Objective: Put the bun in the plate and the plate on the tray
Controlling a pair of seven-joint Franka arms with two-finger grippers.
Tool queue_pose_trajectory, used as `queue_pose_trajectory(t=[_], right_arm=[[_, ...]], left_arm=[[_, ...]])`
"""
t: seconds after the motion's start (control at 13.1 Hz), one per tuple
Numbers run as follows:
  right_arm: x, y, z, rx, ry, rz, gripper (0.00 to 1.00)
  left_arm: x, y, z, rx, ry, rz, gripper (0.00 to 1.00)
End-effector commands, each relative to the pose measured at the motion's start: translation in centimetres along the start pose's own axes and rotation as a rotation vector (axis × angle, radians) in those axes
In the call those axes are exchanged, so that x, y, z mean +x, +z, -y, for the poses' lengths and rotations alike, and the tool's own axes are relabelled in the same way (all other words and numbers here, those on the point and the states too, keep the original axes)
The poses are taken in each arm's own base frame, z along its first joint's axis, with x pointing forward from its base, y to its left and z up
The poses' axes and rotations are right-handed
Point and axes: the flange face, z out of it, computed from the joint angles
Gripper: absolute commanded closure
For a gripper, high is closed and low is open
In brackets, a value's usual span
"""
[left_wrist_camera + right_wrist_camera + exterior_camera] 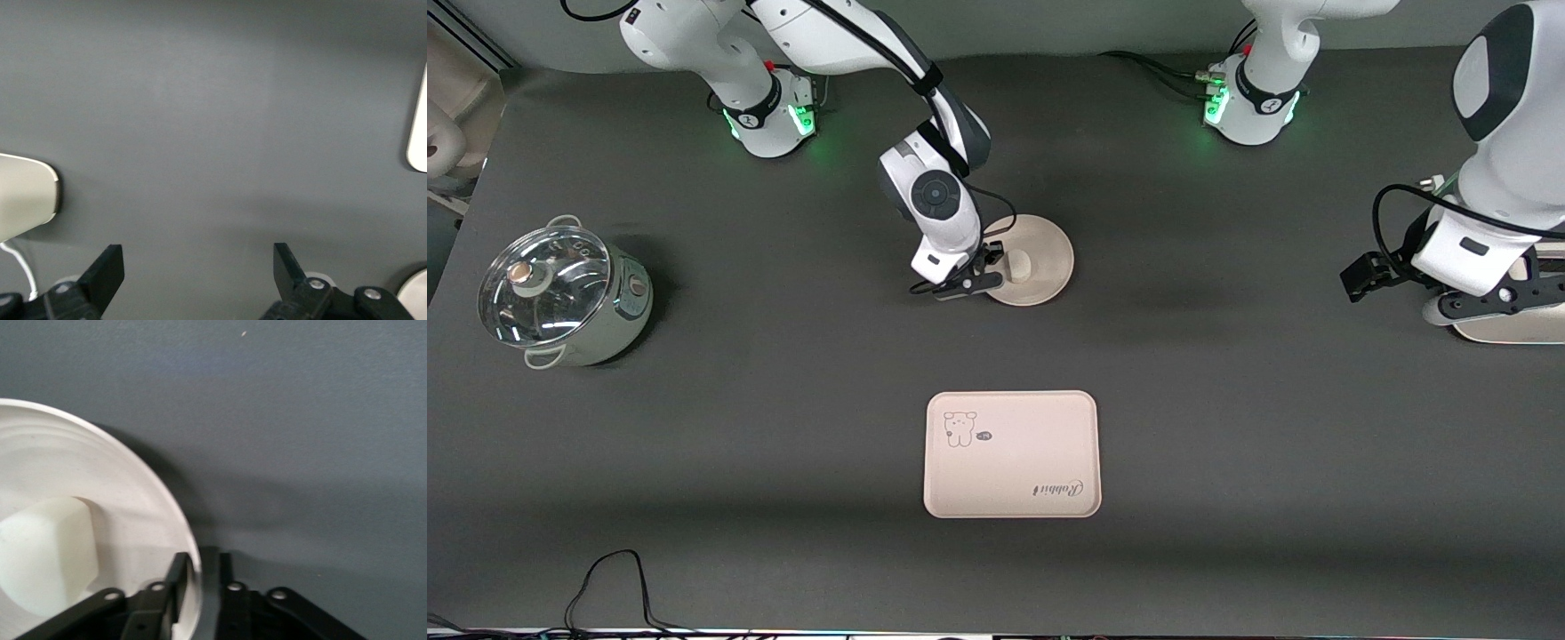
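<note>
Bun [1020,266] sits in plate [1040,253]; right pincer [200,577] closes around its rim; tray [1011,454] waits at six o'clock. Left pincer [197,273] idles, spread.

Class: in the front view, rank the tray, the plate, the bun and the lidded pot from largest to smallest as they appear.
1. The tray looks largest.
2. The lidded pot, handles included.
3. The plate, partly hidden by the right gripper closing around its rim.
4. The bun on the plate, by far the smallest.

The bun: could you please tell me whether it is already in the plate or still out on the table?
In the plate. The bun rests on the plate, whose rim the right gripper is about to pinch.
</note>
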Motion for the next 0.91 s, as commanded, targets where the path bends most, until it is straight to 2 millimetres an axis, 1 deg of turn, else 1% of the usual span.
queue_pose_trajectory(t=[0.0, 0.08, 0.15, 0.23, 0.3, 0.38, 0.46, 0.53, 0.61, 0.69, 0.76, 0.84], right_arm=[[1.6, -2.1, -1.4, 0.029, 0.024, 0.03, 1.0], [2.2, -3.0, -1.5, 0.032, 0.033, 0.053, 1.0], [3.1, -4.4, -1.5, 0.041, 0.042, 0.075, 1.0], [4.2, -6.0, -1.9, 0.057, 0.059, 0.092, 1.0], [5.5, -7.9, -2.7, 0.076, 0.08, 0.096, 1.0], [7.0, -9.8, -3.6, 0.093, 0.1, 0.095, 1.0], [8.7, -11.8, -4.9, 0.121, 0.117, 0.099, 1.0], [10.5, -14.3, -5.6, 0.202, 0.142, 0.083, 1.0], [11.8, -16.5, -5.7, 0.273, 0.147, 0.055, 1.0], [13.8, -18.7, -7.2, 0.314, 0.176, 0.016, 1.0], [15.2, -19.9, -7.5, 0.337, 0.196, -0.02, 1.0], [16.9, -19.4, -6.6, 0.353, 0.201, -0.043, 1.0]], left_arm=[[0.2, 0.2, 0.1, -0.03, 0.089, -0.017, 0.0], [0.2, 0.1, 1.0, -0.029, 0.172, -0.011, 0.0], [0.1, -0.5, 1.6, -0.031, 0.208, -0.017, 0.0], [0.0, -1.1, 1.8, -0.03, 0.208, -0.005, 0.0], [-0.1, -1.8, 1.8, -0.027, 0.201, 0.013, 0.0], [-0.2, -1.7, 1.6, -0.025, 0.203, 0.027, 0.0], [-0.3, -1.6, 1.8, -0.024, 0.2, 0.038, 0.0], [-0.6, -1.7, 1.6, -0.022, 0.204, 0.048, 0.0], [-0.6, -1.8, 1.4, -0.019, 0.207, 0.049, 0.0], [-0.8, -1.9, 1.0, -0.017, 0.213, 0.05, 0.0], [-1.0, -2.0, 0.8, -0.015, 0.204, 0.06, 0.0], [-1.2, -2.0, 0.6, -0.014, 0.179, 0.069, 0.0]])
